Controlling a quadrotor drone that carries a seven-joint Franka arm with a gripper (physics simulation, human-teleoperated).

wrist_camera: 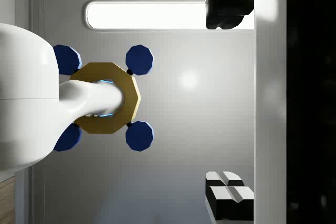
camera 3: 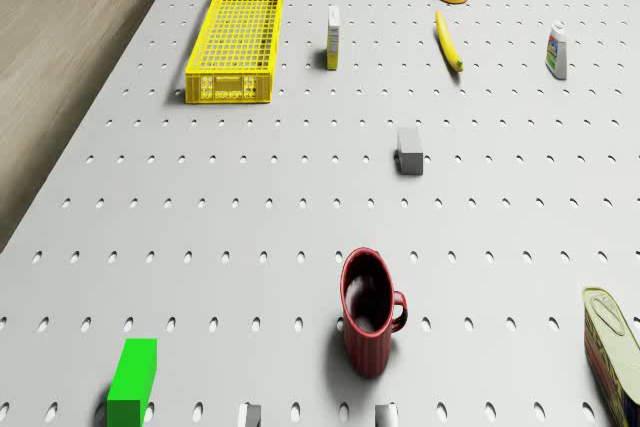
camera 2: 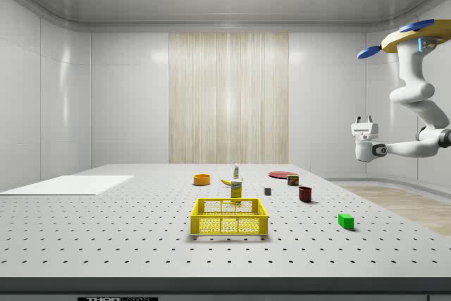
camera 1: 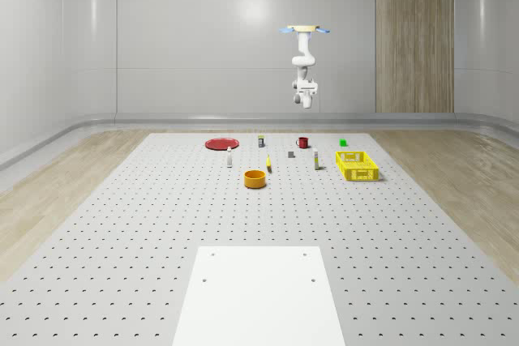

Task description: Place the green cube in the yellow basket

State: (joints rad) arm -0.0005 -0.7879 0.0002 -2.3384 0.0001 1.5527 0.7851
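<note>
Drone [camera 1: 306, 30] hovering high above the table's [camera 2: 106, 230] far edge, gripper [camera 2: 364, 122] pointing upward.
One green cube [camera 3: 132, 379] sits beside one red mug [camera 3: 369, 309], well apart from one yellow basket [camera 3: 237, 39]; whether the jaws are parted cannot be told.

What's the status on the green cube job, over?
Drone hovering high, near the table's far edge. Gripper raised, nothing held. Green cube on table, outside yellow basket. Red mug nearby, not blocking.

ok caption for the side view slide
Drone hovers high beyond the green cube; yellow basket waits nearby.
</note>
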